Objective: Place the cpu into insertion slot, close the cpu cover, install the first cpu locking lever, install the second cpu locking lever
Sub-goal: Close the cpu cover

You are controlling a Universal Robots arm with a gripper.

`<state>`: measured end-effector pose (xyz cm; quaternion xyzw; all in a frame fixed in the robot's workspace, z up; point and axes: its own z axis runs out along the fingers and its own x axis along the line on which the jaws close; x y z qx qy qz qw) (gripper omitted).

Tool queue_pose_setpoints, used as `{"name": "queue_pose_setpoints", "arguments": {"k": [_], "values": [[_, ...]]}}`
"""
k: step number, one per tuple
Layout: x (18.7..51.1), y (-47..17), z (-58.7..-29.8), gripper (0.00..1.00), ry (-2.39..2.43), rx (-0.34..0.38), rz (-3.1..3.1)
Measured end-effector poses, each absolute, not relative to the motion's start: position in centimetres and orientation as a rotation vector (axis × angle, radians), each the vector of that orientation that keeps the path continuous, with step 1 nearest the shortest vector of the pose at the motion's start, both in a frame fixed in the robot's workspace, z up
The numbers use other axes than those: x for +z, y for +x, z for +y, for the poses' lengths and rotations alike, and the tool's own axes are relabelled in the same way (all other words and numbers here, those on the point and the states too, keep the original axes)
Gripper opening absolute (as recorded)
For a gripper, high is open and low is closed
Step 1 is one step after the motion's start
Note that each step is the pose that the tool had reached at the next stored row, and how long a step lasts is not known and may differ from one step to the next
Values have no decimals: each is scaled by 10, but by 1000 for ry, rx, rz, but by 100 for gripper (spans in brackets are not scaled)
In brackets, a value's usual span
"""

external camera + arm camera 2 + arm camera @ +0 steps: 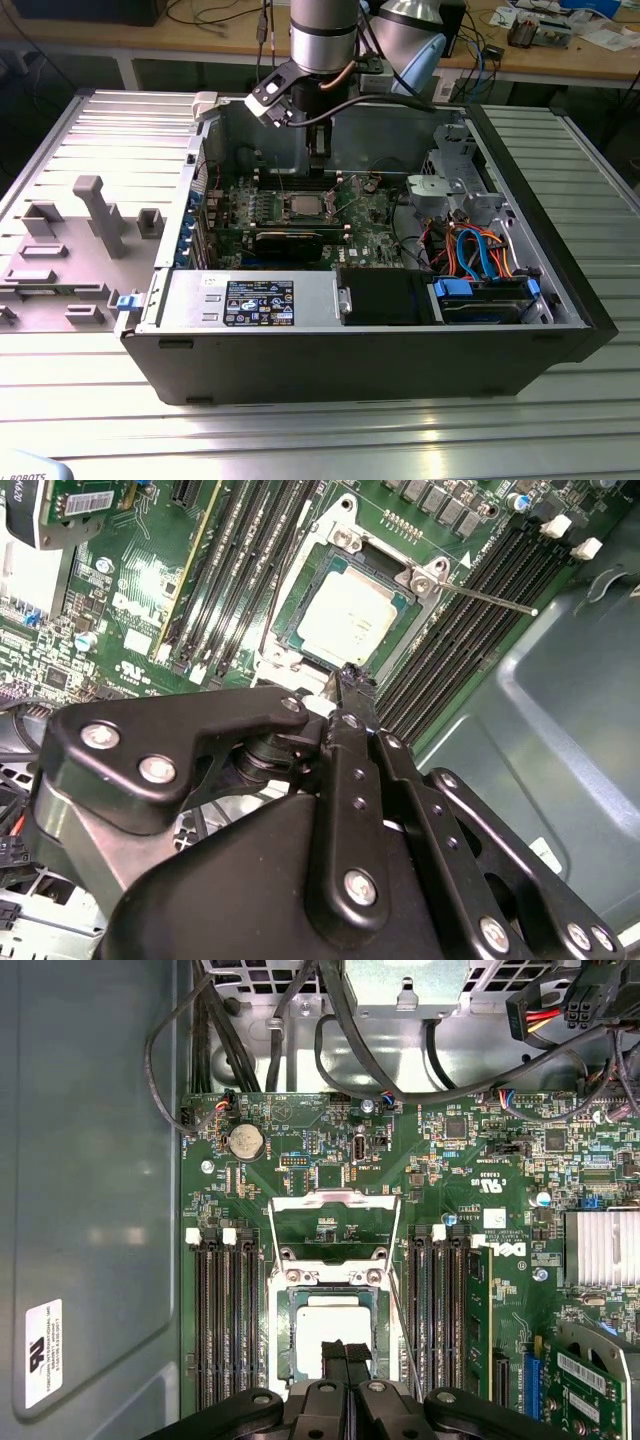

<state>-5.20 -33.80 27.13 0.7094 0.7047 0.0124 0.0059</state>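
Hovering over the cpu (325, 1322), the end effector (345, 1348), fingers (333, 1362) together, hangs inside a computer case (350, 370) on a ribbed worktop (300, 435).

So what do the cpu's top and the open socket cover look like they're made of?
The small square cpu with the pale silver-grey top looks like metal with a matte, satin finish: it shines softly and evenly. The thin silvery cover frame, open off the chip, looks like stamped sheet metal, brighter along its edges. It is probably steel, but that is a guess.
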Motion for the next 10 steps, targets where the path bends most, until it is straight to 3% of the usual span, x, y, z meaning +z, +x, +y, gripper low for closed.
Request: {"name": "queue_pose_setpoints", "arguments": {"k": [10], "values": [[271,-45,-338,11,2220,39,2206]]}}
